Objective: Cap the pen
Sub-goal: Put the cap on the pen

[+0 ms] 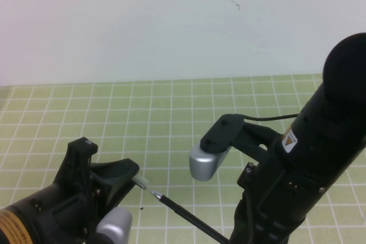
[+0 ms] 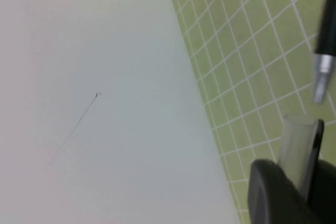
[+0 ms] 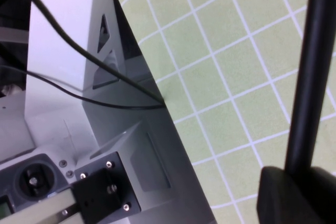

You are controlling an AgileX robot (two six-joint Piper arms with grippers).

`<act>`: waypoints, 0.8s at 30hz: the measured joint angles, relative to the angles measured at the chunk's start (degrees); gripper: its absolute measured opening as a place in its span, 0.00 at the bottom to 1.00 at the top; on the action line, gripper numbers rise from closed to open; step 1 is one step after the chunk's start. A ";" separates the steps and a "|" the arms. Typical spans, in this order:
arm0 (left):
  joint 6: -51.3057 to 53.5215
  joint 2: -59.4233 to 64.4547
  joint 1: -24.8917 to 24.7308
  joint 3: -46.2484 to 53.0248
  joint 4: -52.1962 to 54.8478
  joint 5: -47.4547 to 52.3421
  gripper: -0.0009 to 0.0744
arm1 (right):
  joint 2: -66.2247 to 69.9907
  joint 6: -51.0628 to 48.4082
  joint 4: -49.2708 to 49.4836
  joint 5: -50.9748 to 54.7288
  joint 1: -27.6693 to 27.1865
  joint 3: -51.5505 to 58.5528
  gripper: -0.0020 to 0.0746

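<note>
The pen (image 1: 189,218) is held above the green grid mat (image 1: 171,118) near the front edge of it, tilted, silver tip (image 1: 154,194) pointed toward the left gripper (image 1: 134,180). The black shaft runs back and down from the tip and is lost behind the right arm's body. In the right wrist view the pen (image 3: 310,72) is seen as a straight black rod rising out of the right gripper (image 3: 299,179), whose dark fingers (image 3: 294,192) are pinched on the pen's rear end. The right gripper itself is hidden in the high view behind its own arm.

The left gripper is placed just beside the pen tip, on the side away from the right arm. Its fingers (image 2: 278,192) are pressed together on a translucent grey cap (image 1: 140,183), which sticks out of the jaws toward the pen. In the left wrist view the cap (image 2: 296,148) is seen with its open mouth facing the pen tip (image 2: 323,80); a small gap is left between them, not touching. Cap and tip are roughly in line but slightly offset.

A pale wall (image 1: 143,21) is seen behind the mat, marked with a thin dark line
</note>
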 joint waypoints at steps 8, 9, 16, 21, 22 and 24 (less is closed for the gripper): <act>-0.58 0.00 0.00 0.00 0.28 1.37 0.01 | 1.17 -0.23 0.64 0.00 0.00 0.00 0.10; -0.58 0.00 0.00 0.00 0.28 2.17 0.01 | 1.17 -0.23 0.64 0.00 0.00 0.00 0.10; -0.58 0.00 0.00 0.00 0.36 3.03 0.01 | 1.17 -0.36 0.64 0.00 0.00 0.00 0.10; -0.65 0.00 0.00 0.00 0.36 2.27 0.01 | 1.17 -0.36 0.64 0.00 0.00 0.00 0.10; -0.65 0.00 0.00 0.00 0.36 2.33 0.01 | 1.17 -0.36 0.64 0.00 0.00 0.00 0.10; -0.65 0.00 0.00 0.00 0.36 2.33 0.01 | 1.17 -0.36 0.64 0.00 0.00 0.00 0.10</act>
